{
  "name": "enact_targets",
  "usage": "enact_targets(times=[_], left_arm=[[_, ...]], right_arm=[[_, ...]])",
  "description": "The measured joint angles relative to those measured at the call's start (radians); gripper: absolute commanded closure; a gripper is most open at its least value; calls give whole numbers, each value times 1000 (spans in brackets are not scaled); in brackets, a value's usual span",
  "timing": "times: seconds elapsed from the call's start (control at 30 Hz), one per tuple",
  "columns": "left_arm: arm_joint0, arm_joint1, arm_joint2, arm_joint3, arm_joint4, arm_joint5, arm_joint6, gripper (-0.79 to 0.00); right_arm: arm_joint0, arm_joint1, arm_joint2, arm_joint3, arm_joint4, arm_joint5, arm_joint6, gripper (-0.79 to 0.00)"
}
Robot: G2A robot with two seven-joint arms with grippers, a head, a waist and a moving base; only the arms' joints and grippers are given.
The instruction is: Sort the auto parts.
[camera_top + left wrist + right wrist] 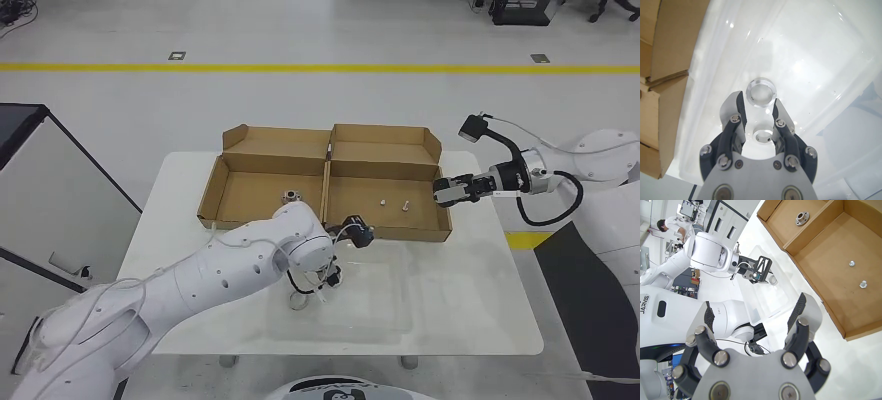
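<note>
Two silver metal rings lie in a clear plastic tray (829,79). My left gripper (758,103) hangs open just above the tray floor, its fingertips on either side of the larger ring (761,92); the smaller ring (763,136) lies between the fingers nearer the palm. A cardboard box (325,180) with two compartments stands behind the tray: a flanged bushing (802,218) in one, two small bolts (851,263) (863,284) in the other. My right gripper (755,310) is open and holds nothing, hovering beside the box's end (452,190).
The clear tray (350,300) sits at the front middle of the white table (480,290), close against the box's front wall. Bare tabletop lies to the right of the tray. A dark-framed unit (40,190) stands left of the table.
</note>
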Motion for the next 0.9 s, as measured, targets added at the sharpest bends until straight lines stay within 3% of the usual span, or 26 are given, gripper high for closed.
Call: enact_targets(times=[0.6, 0.9], left_arm=[[29, -25, 1, 39, 86, -25, 0, -366], [34, -40, -5, 49, 88, -53, -24, -431]], right_arm=[[0, 0, 0, 0, 0, 0, 0, -785], [0, 0, 0, 0, 0, 0, 0, -785]])
